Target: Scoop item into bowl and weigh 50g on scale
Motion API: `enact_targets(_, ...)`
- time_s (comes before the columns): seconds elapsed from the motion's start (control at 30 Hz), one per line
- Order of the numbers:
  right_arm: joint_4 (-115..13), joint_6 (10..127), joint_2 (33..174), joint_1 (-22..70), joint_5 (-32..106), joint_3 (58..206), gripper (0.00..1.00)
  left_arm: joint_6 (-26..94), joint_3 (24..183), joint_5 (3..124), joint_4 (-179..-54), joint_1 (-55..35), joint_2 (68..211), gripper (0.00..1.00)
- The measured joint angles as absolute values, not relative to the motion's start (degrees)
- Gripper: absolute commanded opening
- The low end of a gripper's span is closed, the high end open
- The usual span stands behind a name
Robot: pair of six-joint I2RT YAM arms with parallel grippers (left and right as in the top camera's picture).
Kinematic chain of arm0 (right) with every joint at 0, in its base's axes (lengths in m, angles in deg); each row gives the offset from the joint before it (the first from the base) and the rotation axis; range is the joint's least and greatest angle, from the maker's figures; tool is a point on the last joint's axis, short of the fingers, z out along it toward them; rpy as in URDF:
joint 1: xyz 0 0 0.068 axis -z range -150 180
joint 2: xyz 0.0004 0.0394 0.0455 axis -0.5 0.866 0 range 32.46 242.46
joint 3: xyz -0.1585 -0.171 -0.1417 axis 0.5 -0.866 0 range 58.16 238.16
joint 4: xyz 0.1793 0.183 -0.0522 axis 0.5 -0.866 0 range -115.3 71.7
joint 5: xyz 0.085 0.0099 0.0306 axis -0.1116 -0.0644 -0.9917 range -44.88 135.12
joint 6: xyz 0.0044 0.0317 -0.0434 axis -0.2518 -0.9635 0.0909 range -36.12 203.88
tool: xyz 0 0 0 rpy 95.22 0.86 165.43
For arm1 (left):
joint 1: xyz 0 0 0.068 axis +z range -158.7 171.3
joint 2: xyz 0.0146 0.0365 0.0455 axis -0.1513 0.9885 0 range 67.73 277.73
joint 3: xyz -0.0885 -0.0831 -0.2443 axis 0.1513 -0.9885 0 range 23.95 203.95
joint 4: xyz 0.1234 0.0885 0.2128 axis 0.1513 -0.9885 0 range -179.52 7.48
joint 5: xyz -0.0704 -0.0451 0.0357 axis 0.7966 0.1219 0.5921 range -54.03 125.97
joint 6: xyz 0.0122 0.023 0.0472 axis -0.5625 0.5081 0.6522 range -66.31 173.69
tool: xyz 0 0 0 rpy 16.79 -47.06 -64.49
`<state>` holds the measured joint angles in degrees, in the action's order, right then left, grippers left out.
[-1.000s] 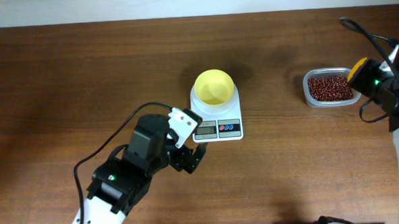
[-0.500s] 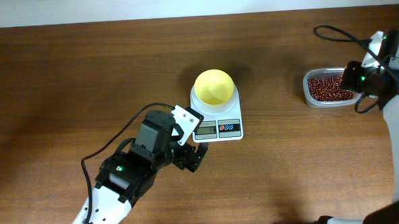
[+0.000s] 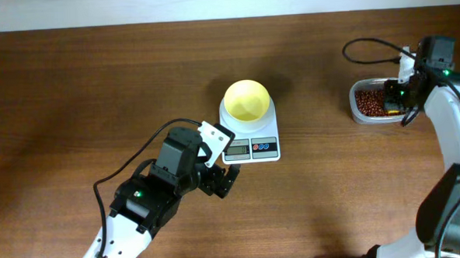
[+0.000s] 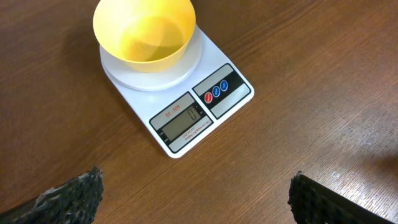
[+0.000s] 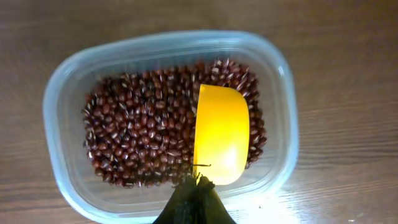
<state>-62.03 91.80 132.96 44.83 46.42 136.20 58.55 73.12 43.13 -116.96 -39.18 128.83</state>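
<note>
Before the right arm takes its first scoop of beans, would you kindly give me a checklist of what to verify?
1. The bowl sits on the scale and is empty: ok.
2. The display reads 0 with the bowl on: ok.
3. The scoop is held in the right gripper, over the beans in the tub: ok.
4. The scoop's hollow faces the right way to dig: cannot tell.
5. The left gripper is open and apart from the scale: ok.
</note>
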Motion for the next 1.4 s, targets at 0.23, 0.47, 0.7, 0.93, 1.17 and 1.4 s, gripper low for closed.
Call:
enact_targets(0.23,-63.49,92.3,133.99,44.83,43.12,136.05,0.04,58.55,73.12,43.13,-116.96,-39.18,128.83,0.99)
enact_targets(0.47,-63.58,91.63,134.01,44.94,34.35,134.08,0.04,58.55,73.12,43.13,-116.96,-39.18,128.83,0.99)
enact_targets(0.7,-63.29,88.22,134.65,49.86,24.54,133.6,0.04,58.55,73.12,43.11,-116.96,-39.18,128.83,0.99)
enact_targets(0.93,-63.03,85.11,137.07,57.75,13.57,133.55,0.04,58.55,73.12,43.13,-116.96,-39.18,128.83,0.99)
enact_targets(1.17,-61.72,83.89,141.71,59.8,4.69,133.58,0.04,58.55,73.12,43.13,-116.96,-39.18,128.83,0.99)
enact_targets(1.4,-61.59,83.8,142.76,61.16,0.67,133.58,0.04,58.55,73.12,43.13,-116.96,-39.18,128.83,0.99)
